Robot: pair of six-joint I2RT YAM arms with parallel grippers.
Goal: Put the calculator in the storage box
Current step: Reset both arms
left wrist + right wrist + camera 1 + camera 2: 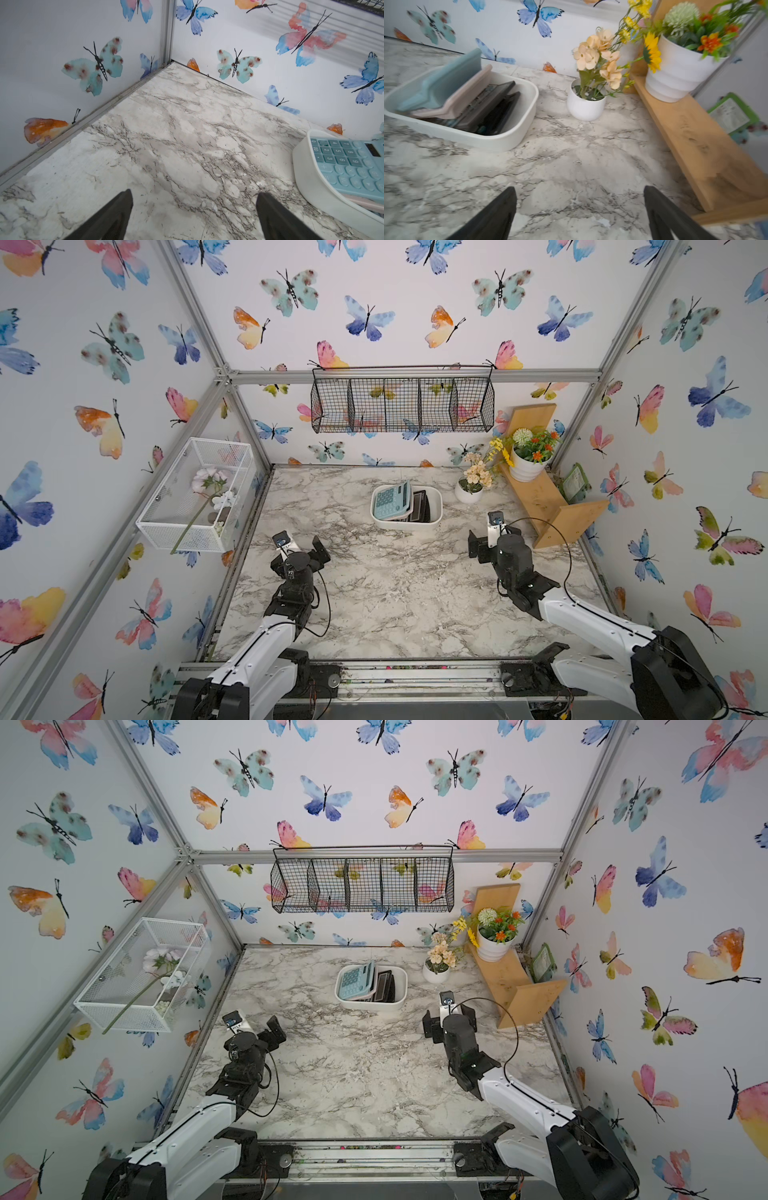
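A light blue calculator (390, 499) (355, 981) lies tilted in the white storage box (432, 523) (400, 1002) at the back middle of the marble table. It rests on a pink calculator and leans toward the box's left wall. Dark calculators stand on edge beside them. In the left wrist view the calculator (349, 164) shows its keys above the box wall (311, 178). In the right wrist view its back (444, 83) shows inside the box (500, 141). My left gripper (319, 551) (193, 191) is open over bare table, left of the box. My right gripper (494, 537) (580, 188) is open and empty, right of the box.
A small white pot of peach flowers (468, 493) stands right of the box. Behind it a wooden shelf (540, 497) carries a bigger flower pot (525, 468). A black wire basket (403, 406) hangs on the back wall and a white mesh box (195, 497) on the left wall.
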